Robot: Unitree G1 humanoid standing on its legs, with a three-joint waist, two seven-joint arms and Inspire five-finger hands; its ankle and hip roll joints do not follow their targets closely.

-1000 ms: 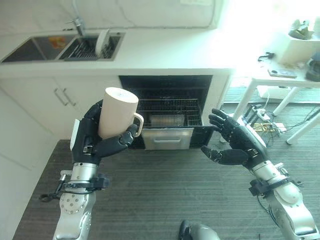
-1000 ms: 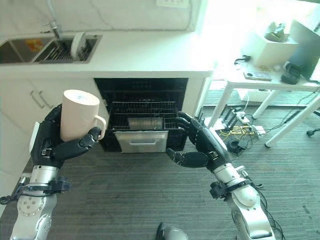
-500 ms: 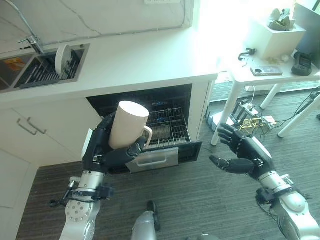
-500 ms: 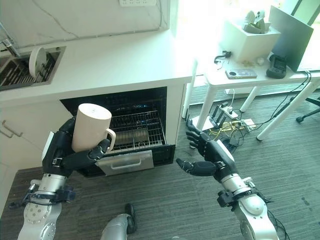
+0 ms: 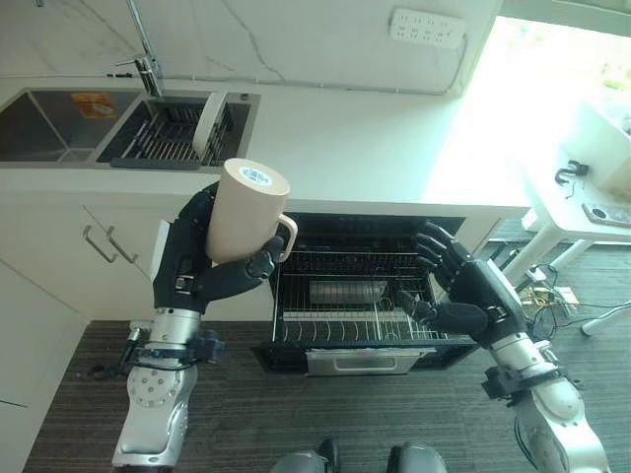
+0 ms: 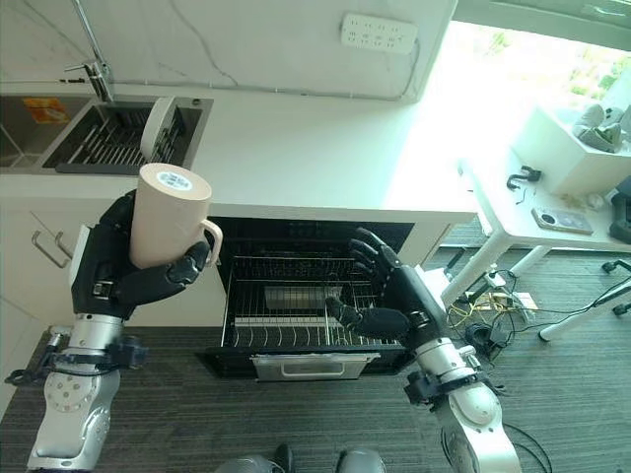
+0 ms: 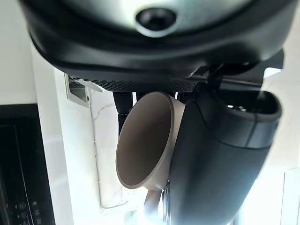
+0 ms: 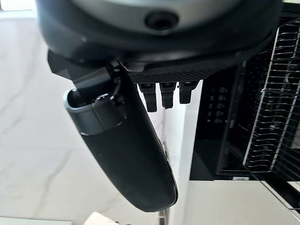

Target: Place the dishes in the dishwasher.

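Observation:
My left hand [image 5: 197, 271] is shut on a beige mug [image 5: 244, 209], held upside down with its handle [image 5: 285, 236] toward the dishwasher; the mug's open mouth [image 7: 140, 140] shows in the left wrist view. The dishwasher [image 5: 360, 232] under the white counter stands open, its wire rack [image 5: 345, 310] pulled out and holding a metal container [image 5: 345, 292]. The mug hangs left of the rack, above its level. My right hand [image 5: 463, 296] is open over the rack's right end, holding nothing. A white plate [image 5: 207, 123] stands in the sink's drying rack [image 5: 168, 133].
The white counter [image 5: 375, 158] runs above the dishwasher, with a sink [image 5: 49, 113] and tap [image 5: 148, 64] at the back left. White cabinet doors [image 5: 79, 256] stand left of the dishwasher. A white table [image 6: 552, 212] with small items is at the right, cables [image 6: 483, 305] on the floor beneath.
The camera has swung, so the whole scene shifted. The mug stays in my left hand. My right hand has come in over the rack's right end.

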